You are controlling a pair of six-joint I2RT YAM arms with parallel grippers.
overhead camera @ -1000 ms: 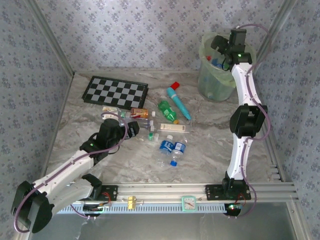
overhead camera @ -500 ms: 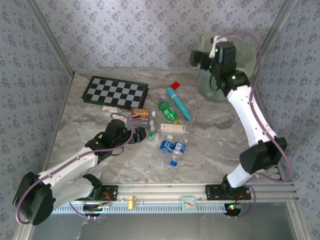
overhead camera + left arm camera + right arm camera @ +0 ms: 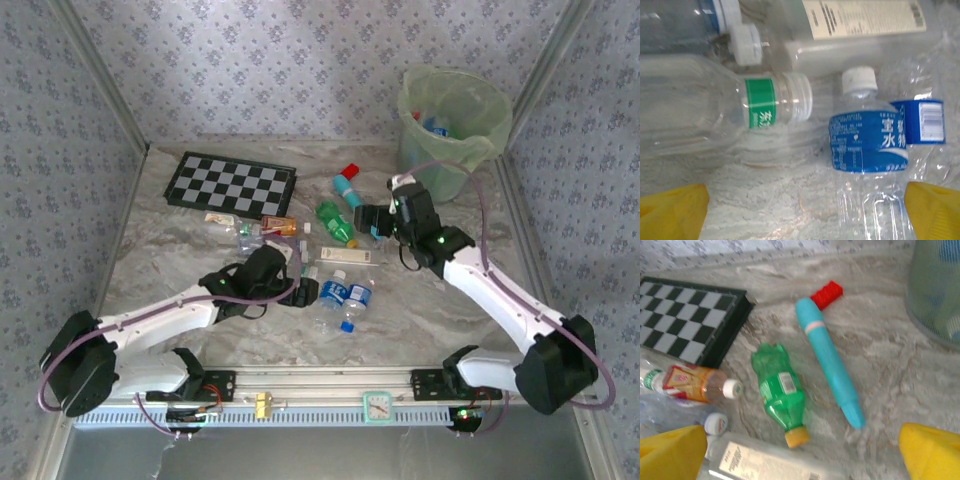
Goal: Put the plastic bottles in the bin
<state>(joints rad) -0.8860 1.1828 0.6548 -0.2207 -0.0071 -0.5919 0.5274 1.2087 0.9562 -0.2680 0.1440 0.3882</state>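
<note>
Plastic bottles (image 3: 333,293): one green bottle (image 3: 780,390), two blue-labelled bottles (image 3: 358,294) lie loose; left fingers (image 3: 670,207), right fingers (image 3: 932,450) spread empty.

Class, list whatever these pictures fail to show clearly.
Top view: bin contents, blurred by its translucent wall; count unclear.
Left wrist view: blue-label bottle, base cut off by bottom edge.
Left wrist view: green-banded bottle, base cut off by left edge.
Right wrist view: bin, cut off by right edge.

Top cam: high, near side, whole table (image 3: 440,300). L wrist: v. close on blue-label bottle (image 3: 867,142). R wrist: farther off, shares green bottle (image 3: 780,390) w/ top.
</note>
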